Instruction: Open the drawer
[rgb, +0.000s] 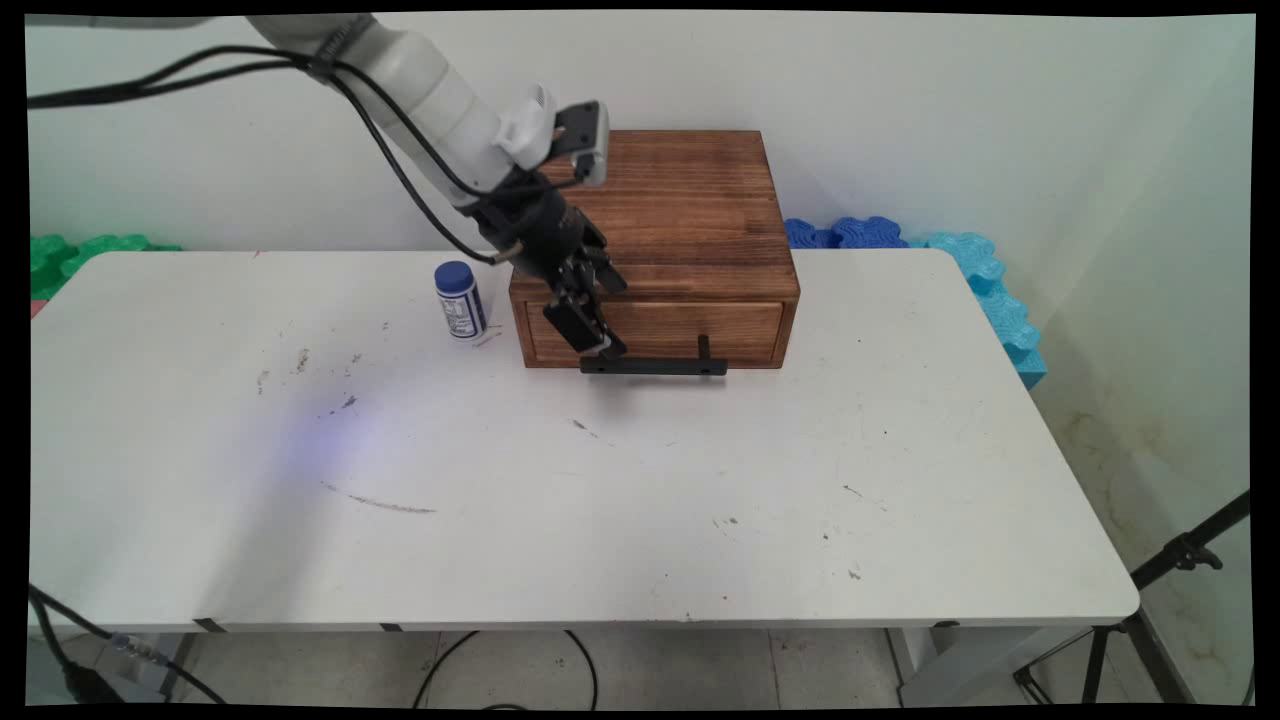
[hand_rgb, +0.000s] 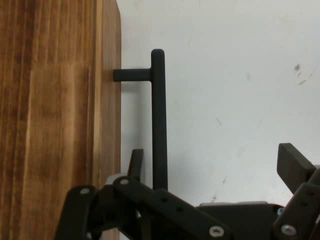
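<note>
Drawer handle (hand_rgb: 159, 120) sits below your gripper's (hand_rgb: 212, 167) wide-apart jaws, on the wooden box (rgb: 690, 215); a blue-capped bottle (rgb: 459, 300) stands nearby.

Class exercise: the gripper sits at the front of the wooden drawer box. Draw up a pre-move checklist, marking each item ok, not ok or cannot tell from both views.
1. Gripper fingers spread apart: ok.
2. Black bar handle lies between the fingers: not ok, they are still above it.
3. Fingers closed on the handle: not ok, they are still wide apart.
4. Drawer of the wooden box shut flush: ok.
5. Blue-capped bottle stands upright, apart from box and gripper: ok.
6. Drawer contents: cannot tell.
</note>
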